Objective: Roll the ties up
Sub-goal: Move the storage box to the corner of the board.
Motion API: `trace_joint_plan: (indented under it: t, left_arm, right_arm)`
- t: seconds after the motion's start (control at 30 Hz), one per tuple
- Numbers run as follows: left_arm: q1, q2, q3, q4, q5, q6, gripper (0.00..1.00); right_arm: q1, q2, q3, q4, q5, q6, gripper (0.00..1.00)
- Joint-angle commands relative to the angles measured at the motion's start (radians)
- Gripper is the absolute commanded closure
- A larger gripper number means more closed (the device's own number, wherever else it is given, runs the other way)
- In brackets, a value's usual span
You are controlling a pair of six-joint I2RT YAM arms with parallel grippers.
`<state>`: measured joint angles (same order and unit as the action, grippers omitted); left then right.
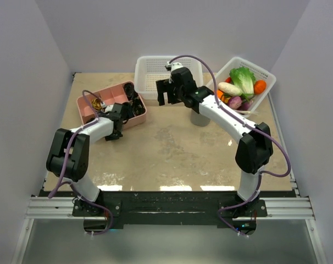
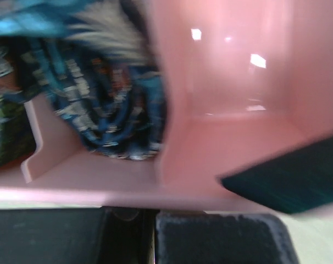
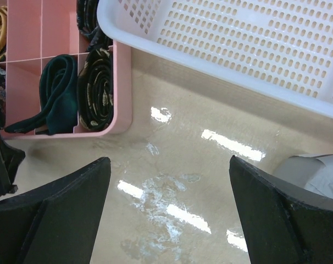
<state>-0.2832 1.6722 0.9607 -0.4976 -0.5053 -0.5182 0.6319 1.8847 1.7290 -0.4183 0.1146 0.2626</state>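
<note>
Right wrist view: dark teal tie [image 3: 56, 93] coiled in a compartment of the pink box [image 3: 122, 82], ahead and left of the widely spread right gripper [image 3: 167, 214], tail end trailing loose toward the near wall. Patterned rolls [image 3: 98, 88] beside it. Left gripper [image 2: 154, 220] pressed together, pinching nothing visible, just short of the box rim. Judged nearly done: rolling apparently finished, tail perhaps left to tuck.

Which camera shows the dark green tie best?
Right wrist view: the dark green tie lies folded, sharp, in the pink box. Left wrist view shows only a blurred teal strip, probably it; the top view barely shows it.
</note>
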Motion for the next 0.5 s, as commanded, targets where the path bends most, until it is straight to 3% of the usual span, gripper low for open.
trace_joint_plan:
  t: [0.0, 0.3, 0.47]
  left_arm:
    - [0.085, 0.027, 0.056, -0.015, -0.150, -0.032, 1.00]
    - [0.225, 0.060, 0.110, 0.113, -0.203, 0.004, 1.00]
    - [0.237, 0.018, 0.133, 0.154, -0.133, 0.018, 1.00]
  right_arm:
    - [-0.006, -0.050, -0.013, 0.024, 0.016, -0.017, 0.07]
    - [-0.008, -0.073, -0.037, 0.018, 0.002, -0.022, 0.06]
    - [-0.008, -0.113, -0.063, 0.023, 0.013, -0.023, 0.05]
